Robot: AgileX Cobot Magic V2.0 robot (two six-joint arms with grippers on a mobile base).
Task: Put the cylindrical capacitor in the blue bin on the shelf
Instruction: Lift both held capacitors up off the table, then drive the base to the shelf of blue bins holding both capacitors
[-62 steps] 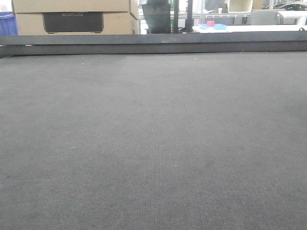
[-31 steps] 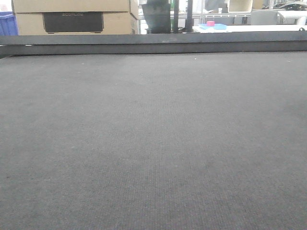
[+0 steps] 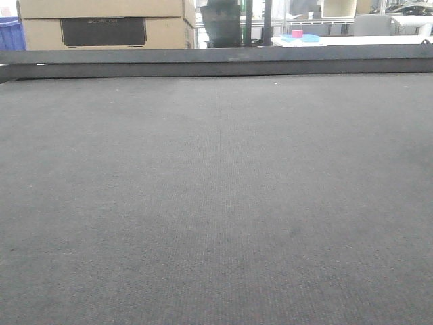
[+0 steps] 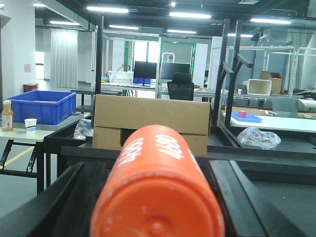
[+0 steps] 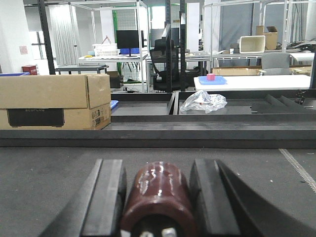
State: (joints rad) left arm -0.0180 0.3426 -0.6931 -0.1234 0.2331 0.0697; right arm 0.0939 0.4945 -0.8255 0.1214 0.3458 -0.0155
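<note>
In the right wrist view my right gripper (image 5: 157, 165) is shut on a glossy dark red cylindrical capacitor (image 5: 158, 190), held lengthwise between the black fingers (image 5: 109, 192) just above the grey mat. In the left wrist view my left gripper (image 4: 157, 165) is shut on an orange cylinder (image 4: 158, 187) with white digits printed on it. A blue bin (image 4: 42, 106) stands far off on a table at the left, and its corner shows in the front view (image 3: 10, 34). No steel shelf is in view. Neither gripper shows in the front view.
A grey mat (image 3: 216, 203) covers the table, with a dark raised rail (image 3: 216, 64) along its far edge. Cardboard boxes (image 5: 54, 101) stand behind the rail. A crumpled plastic bag (image 5: 203, 101) lies beyond it. Dark rack uprights (image 4: 229, 74), desks and chairs stand farther back.
</note>
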